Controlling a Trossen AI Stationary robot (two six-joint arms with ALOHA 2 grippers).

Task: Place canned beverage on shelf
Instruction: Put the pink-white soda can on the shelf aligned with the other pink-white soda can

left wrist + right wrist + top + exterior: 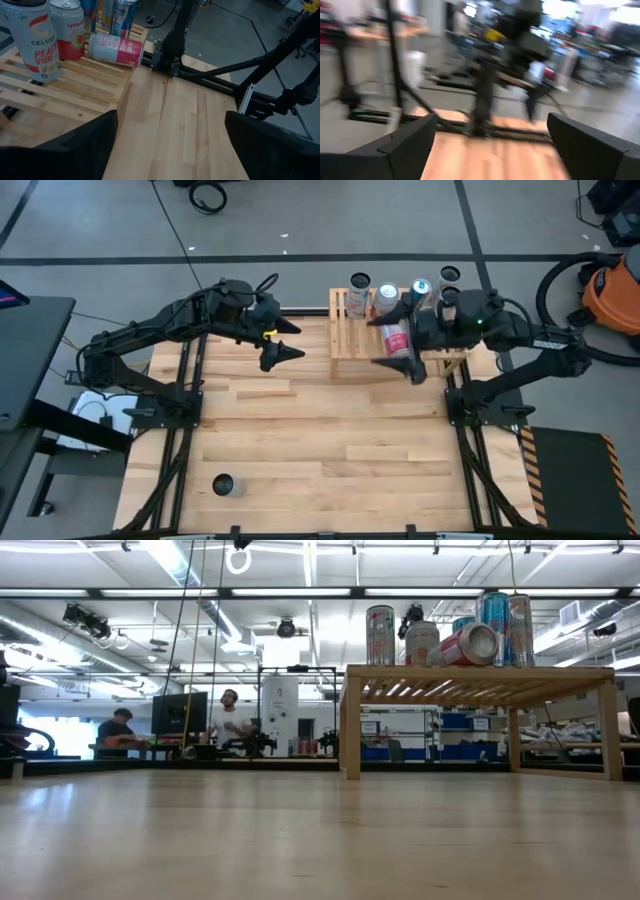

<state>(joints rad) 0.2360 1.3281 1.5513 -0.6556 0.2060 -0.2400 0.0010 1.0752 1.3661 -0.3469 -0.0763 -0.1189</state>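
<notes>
While the table (300, 450) carries the shelf (350, 345) at its far edge, upright cans (386, 298) stand along the shelf's back, and one red can (396, 340) lies on its side on the slats. Right gripper (398, 368) hovers over the shelf's front, jaws spread, empty. Left gripper (288, 340) is beside the shelf, jaws spread. A dark can (224, 485) sits at the table's near left.

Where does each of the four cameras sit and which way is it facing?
High: overhead, straight down; both arms, left gripper, right gripper.
Low: table height, across to the shelf; no arms.
Left wrist: toward shelf and tipped red can; own open fingers.
Right wrist: blurred room; own open fingers.
Shared: the red can.
</notes>
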